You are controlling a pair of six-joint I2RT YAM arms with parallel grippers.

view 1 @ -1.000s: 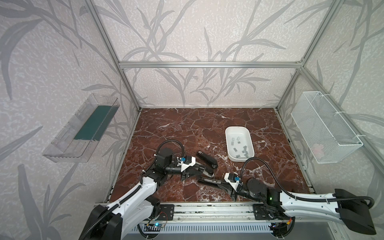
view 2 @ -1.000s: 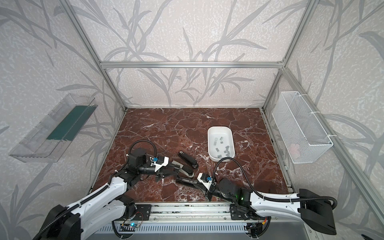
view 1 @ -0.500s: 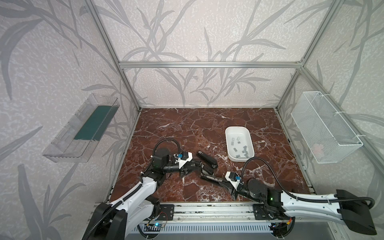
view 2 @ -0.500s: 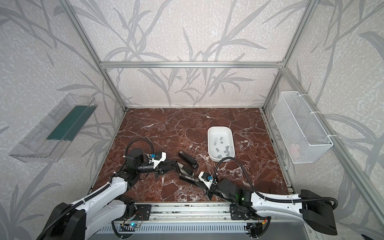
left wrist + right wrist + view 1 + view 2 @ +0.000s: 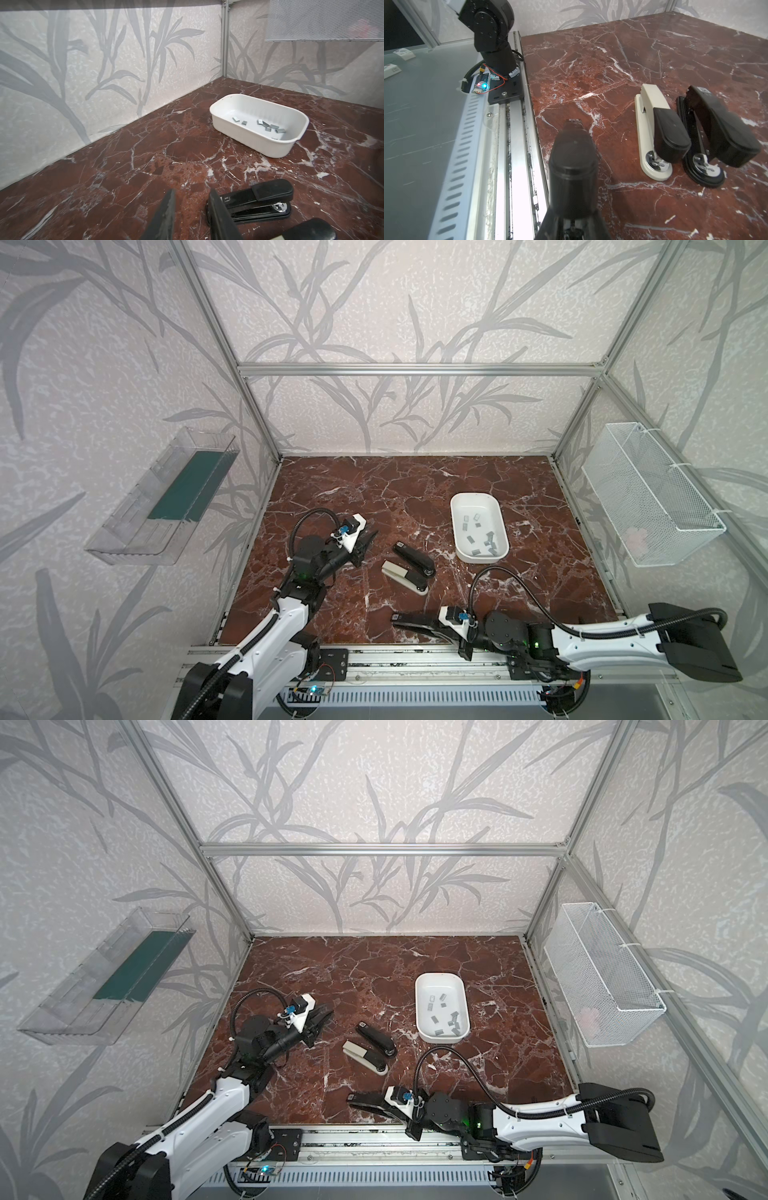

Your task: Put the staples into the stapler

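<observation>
Step in hand, as judged: fetch one strip before any loading. The left pincer (image 5: 191,192) has its jaws slightly apart with nothing between them. The right pincer (image 5: 574,124) has its jaws closed on a black stapler, and no strip shows at its tip. The staples (image 5: 273,126) lie loose in the white tray (image 5: 270,149), ahead of the left pincer and beyond the staplers, well apart from both pincers. Between the pincers, just beside each other and ungripped, lie another black stapler (image 5: 270,192) and the cream stapler (image 5: 648,104); which one is to be loaded cannot be told. Approach the tray from above, spread the jaws just wider than one strip, and pinch across its short sides. The strips are small, flat, grey metal and will likely slide on the smooth moulded plastic, so select one lying clear of its neighbours. The counter (image 5: 145,145) is polished red marble veined white, hard and slick: brace the stapler with the other pincer when opening it. Each stapler has a rounded black top and a chromed anvil.
</observation>
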